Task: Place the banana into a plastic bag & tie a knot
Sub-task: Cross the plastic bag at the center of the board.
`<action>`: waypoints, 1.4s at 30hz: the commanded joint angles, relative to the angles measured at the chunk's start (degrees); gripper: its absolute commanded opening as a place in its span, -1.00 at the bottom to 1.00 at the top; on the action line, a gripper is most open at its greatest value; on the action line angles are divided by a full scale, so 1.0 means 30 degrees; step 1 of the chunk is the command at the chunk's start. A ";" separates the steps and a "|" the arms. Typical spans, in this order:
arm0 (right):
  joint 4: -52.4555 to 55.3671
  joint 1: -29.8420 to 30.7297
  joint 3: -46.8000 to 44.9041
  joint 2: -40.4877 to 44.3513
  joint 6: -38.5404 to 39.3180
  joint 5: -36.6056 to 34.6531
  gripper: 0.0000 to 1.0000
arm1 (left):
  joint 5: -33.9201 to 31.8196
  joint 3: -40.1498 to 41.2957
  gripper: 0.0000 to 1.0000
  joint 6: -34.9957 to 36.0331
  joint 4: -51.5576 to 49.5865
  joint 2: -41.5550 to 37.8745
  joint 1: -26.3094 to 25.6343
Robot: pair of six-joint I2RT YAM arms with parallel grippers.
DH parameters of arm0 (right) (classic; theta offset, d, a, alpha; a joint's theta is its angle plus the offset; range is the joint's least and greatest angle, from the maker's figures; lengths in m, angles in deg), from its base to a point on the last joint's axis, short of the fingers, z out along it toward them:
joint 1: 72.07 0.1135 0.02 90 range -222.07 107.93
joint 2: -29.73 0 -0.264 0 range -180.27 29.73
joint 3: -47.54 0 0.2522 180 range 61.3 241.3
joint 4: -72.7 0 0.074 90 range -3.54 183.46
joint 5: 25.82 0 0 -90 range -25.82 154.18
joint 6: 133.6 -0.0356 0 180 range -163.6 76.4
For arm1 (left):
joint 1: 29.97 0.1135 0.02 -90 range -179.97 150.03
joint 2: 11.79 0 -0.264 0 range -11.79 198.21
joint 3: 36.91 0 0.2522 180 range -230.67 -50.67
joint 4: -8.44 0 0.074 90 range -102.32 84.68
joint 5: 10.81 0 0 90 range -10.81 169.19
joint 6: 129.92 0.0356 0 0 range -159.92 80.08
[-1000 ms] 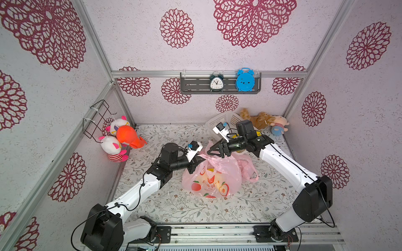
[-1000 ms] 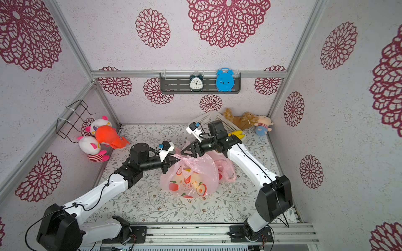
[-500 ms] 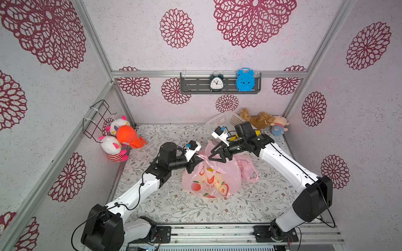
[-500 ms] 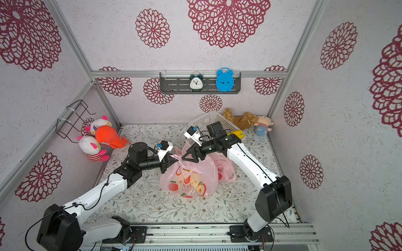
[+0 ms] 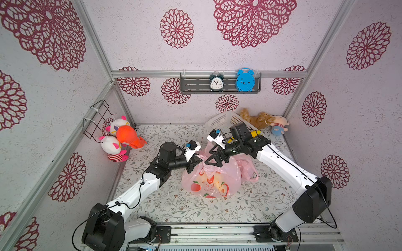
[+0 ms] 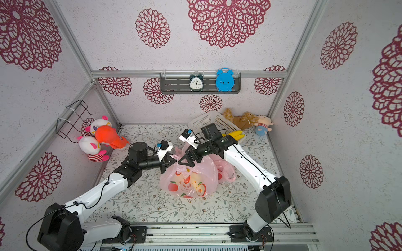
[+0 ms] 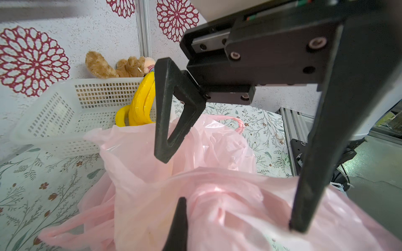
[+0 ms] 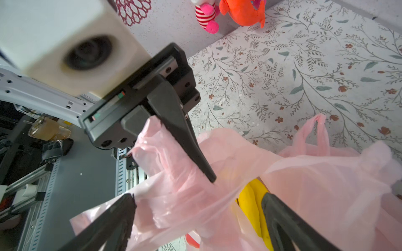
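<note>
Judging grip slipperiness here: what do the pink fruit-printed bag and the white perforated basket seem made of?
Pink fruit-printed bag: thin plastic film, semi-sheer, slightly glossy; it crumples in soft folds and yellow shows through. White perforated basket: probably rigid moulded plastic, matt; even rows of holes, smooth rim.

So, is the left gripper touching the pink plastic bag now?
Touching. The right wrist view shows the left gripper with jaws shut on a bunched fold of the pink plastic bag; plastic bulges out beside them.

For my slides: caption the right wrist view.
Open right gripper straddling the pink plastic bag holding a banana; shut left gripper grips its top.
</note>
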 commanded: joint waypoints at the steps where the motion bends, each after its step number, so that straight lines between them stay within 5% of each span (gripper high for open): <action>1: 0.0838 0.0530 0.0435 0.0598 0.0788 -0.2053 0.90 | 0.0188 0.0144 -1.00 0.0206 -0.0026 0.0049 0.0219; 13: 0.1423 0.1707 0.0401 0.0323 0.2067 -0.5360 0.69 | 0.0298 0.0067 -1.00 0.0184 -0.0430 -0.0112 0.0257; 30: -0.0241 0.2493 0.0412 -0.0603 0.1464 -0.5739 0.84 | 0.0232 0.0271 -1.00 0.0091 -0.0281 -0.0053 0.0259; 42: -0.0122 0.2531 0.0711 -0.0943 0.1228 -0.7013 0.25 | -0.0528 0.0360 -1.00 -0.0109 -0.0405 -0.0070 0.0255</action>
